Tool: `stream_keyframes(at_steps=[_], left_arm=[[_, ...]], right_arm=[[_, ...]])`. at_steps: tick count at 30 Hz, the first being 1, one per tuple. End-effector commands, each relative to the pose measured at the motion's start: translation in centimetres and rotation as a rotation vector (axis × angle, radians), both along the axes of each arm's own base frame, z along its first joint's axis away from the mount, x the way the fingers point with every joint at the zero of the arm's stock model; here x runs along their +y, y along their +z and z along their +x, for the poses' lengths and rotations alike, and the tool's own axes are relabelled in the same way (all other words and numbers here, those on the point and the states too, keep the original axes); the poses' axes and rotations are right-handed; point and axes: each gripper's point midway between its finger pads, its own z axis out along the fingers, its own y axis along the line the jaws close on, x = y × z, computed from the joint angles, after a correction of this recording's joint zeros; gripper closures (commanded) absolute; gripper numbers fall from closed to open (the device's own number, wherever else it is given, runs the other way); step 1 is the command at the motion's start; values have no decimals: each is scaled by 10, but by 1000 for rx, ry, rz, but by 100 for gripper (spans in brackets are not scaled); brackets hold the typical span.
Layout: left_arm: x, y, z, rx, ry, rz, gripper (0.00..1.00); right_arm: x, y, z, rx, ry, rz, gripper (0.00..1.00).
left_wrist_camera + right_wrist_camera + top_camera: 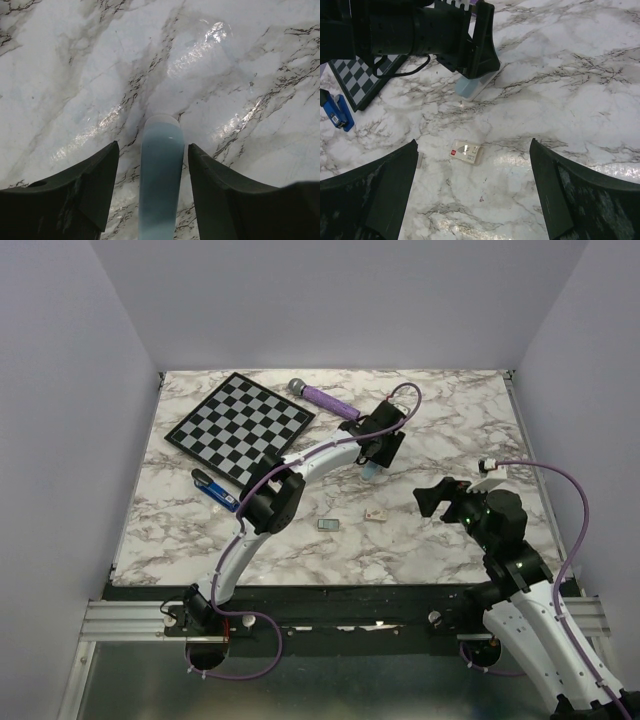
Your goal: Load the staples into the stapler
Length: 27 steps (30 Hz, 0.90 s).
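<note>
Stapler (215, 490), small and dark blue, lies flat on the marble bench (450, 410) just beside the chessboard's (240, 425) near-left edge, with the left arm's elbow right beside it. Well to the right of the chessboard, past its right corner, the left pincer (152, 150) is down at the bench, straddling a pale blue bar (160, 190). Its jaws are apart, one on each long side of the bar with a strip of marble showing in each gap, so nothing is held yet. The step in hand looks like taking hold of this bar, though what it is for cannot be told. To do that well, the bar should stay centred so both fingers meet its sides together; a finger landing first would likely push the smooth, round-ended piece askew or squirt it forward. A low grip set back from the rounded tip should hold best. The right pincer (424, 498) hovers wide apart and empty further right of the chessboard. On the bench nearer the arms than the chessboard's right corner lie a small white box (377, 514) and a small grey piece (328, 524), too small to identify; either may hold the staples. A purple microphone (325, 398) lies off the chessboard's far-right edge.
</note>
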Motion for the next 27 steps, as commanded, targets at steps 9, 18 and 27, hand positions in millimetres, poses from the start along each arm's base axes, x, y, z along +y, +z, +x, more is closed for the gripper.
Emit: stream_keyframes(at_steps=[9, 18, 27], left_arm=[[-12, 14, 5, -37, -49, -24, 55], [-4, 64, -8, -109, -134, -57, 100], [23, 166, -36, -221, -284, -190, 100]], right_arm=[[0, -17, -3, 40, 20, -34, 0], [11, -6, 1, 24, 63, -6, 0], [30, 38, 7, -86, 172, 18, 0]])
